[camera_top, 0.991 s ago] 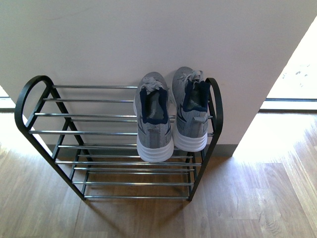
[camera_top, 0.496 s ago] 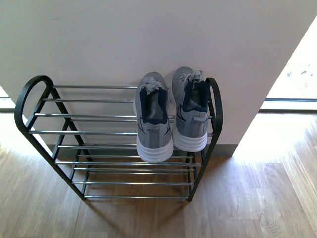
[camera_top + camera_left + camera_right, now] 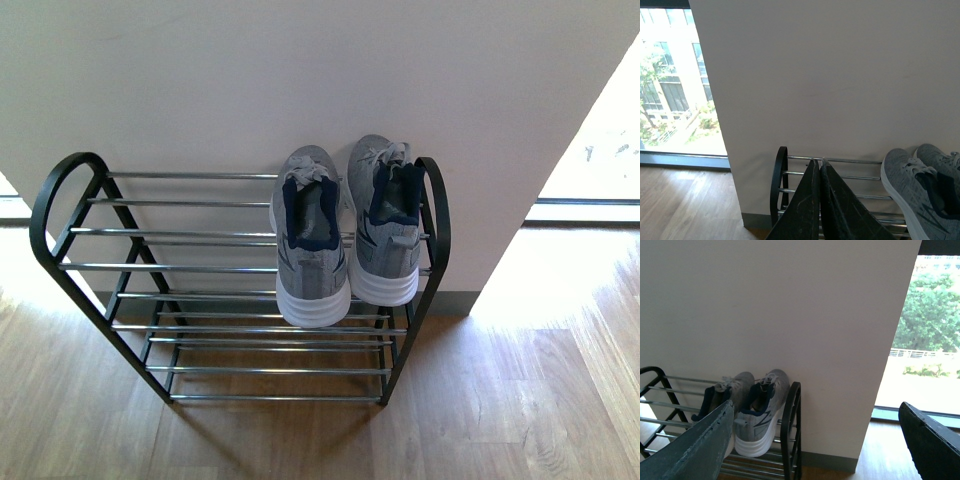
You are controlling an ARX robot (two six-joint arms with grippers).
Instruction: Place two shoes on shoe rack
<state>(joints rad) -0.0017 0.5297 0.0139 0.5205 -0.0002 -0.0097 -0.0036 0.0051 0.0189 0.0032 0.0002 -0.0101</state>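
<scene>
White wall [image 3: 300, 80] behind shoe rack [image 3: 180, 267] holding sneakers [image 3: 312, 250]

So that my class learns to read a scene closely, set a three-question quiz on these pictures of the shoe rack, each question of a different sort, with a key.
1. True or false: the two grey knit lace-up sneakers stand on the lowest tier of the black-framed rack with chrome bars.
2. Seen from the front, at which end of the rack do the sneakers stand? A: left. B: middle. C: right.
3. Fill in: the left gripper is ___ and the right gripper is ___.

Key
1. False: they are on the top tier.
2. C.
3. Shut, with nothing in it; open.
</scene>
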